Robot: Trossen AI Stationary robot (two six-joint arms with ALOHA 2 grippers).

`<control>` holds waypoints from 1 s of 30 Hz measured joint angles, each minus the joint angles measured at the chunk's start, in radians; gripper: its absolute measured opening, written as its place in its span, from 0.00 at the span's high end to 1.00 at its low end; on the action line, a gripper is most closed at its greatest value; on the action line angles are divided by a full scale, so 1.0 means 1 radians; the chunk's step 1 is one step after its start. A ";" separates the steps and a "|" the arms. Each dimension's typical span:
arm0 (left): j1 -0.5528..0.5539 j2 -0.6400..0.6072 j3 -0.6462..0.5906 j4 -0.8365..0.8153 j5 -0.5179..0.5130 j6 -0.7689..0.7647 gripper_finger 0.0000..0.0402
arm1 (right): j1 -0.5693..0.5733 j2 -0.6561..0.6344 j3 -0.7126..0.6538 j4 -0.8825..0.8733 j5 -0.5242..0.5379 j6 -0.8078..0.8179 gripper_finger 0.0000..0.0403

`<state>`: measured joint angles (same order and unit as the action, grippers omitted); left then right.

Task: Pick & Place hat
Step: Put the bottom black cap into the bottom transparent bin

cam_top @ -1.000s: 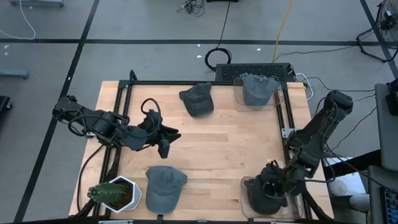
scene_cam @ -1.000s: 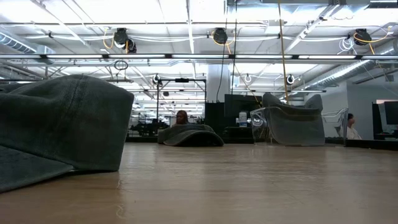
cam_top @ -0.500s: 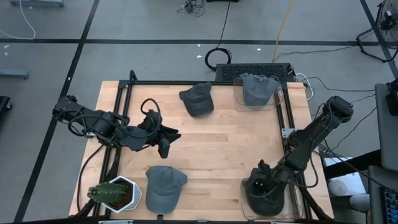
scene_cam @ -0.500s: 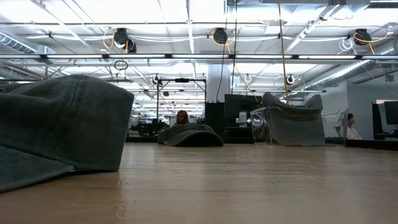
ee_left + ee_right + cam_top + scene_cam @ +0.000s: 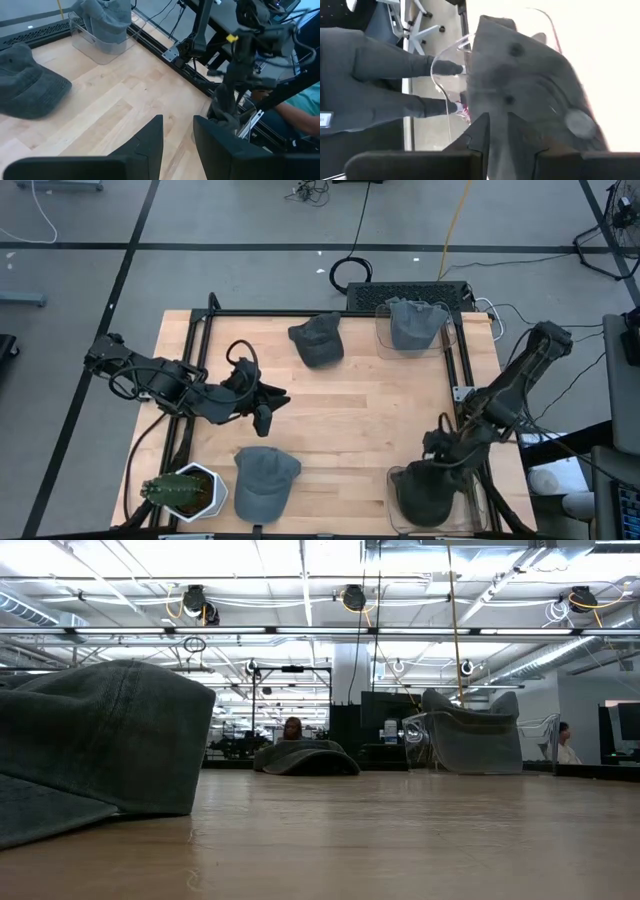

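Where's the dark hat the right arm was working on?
In the high view, the dark hat sits in the clear stand at the table's near right corner, just below the right pincer.

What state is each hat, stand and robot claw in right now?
Far hat: flat on the table.
Near hat: flat on the table.
Far stand: hat on it.
Near stand: hat on it.
Left gripper: jaws apart, empty.
Right gripper: above near stand.
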<state>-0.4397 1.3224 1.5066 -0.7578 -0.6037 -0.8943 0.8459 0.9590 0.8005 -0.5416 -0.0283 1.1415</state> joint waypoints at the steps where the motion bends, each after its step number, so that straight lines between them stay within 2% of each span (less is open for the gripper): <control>1: 0.001 0.000 0.000 0.000 0.000 0.001 0.71 | 0.000 -0.022 0.000 -0.030 0.000 0.011 0.88; 5: 0.004 0.000 0.000 -0.001 0.000 0.002 0.71 | 0.000 -0.095 0.000 -0.160 -0.010 0.093 0.88; 9: 0.004 0.000 0.000 -0.001 0.000 0.002 0.71 | 0.000 -0.110 0.000 -0.209 -0.112 0.159 0.88; 12: 0.004 0.000 0.000 -0.002 0.000 0.002 0.71 | 0.000 -0.083 0.000 -0.197 -0.158 0.173 0.88; 22: 0.004 0.000 0.000 -0.001 0.000 -0.005 0.71 | 0.023 0.078 0.000 -0.178 -0.209 0.183 0.88; 27: 0.001 0.000 0.000 0.002 0.001 -0.001 0.71 | 0.033 0.106 0.000 -0.174 -0.201 0.183 0.88; 30: 0.000 0.000 0.000 0.003 0.021 0.000 0.71 | 0.033 0.079 0.001 -0.155 -0.137 0.197 0.88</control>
<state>-0.4400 1.3224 1.5066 -0.7544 -0.5825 -0.8948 0.8791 1.0377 0.8019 -0.6971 -0.1652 1.3384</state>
